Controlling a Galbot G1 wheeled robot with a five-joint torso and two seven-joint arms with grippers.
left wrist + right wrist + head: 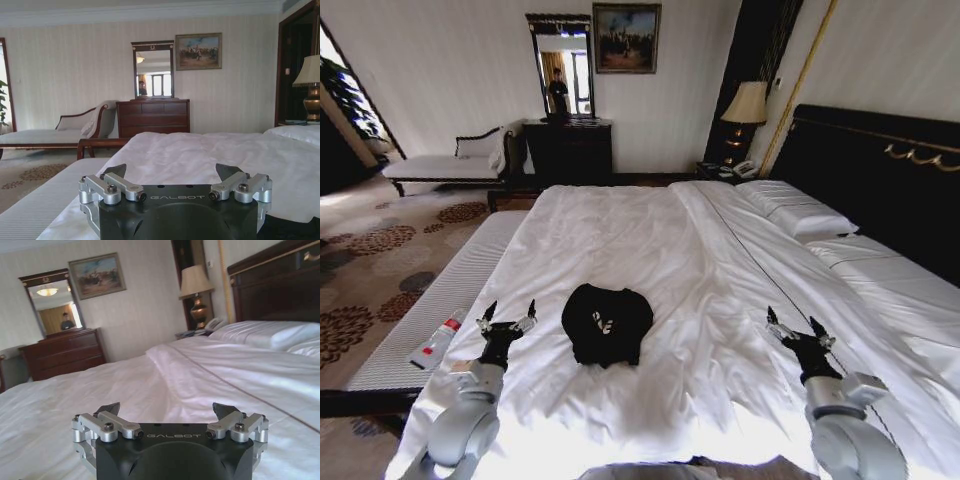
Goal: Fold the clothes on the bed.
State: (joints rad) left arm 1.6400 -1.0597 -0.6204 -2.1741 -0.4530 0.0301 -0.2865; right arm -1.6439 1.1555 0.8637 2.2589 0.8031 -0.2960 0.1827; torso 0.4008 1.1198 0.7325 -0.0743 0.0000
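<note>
The T-shirt [607, 323] lies bunched in a dark heap on the white sheet of the bed [650, 240], near the foot end, with only fragments of white lettering showing, too crumpled to read. The left gripper [507, 320] hovers just beside the T-shirt toward the bench [440, 300], fingers spread wide and empty. The right gripper [798, 328] hovers well apart from the T-shirt on its other side, also wide and empty. "GALBOT" is printed on each gripper body in the wrist views [177, 197] [174, 435]. A red-and-white tube [437, 340] lies on the bench near the left gripper.
</note>
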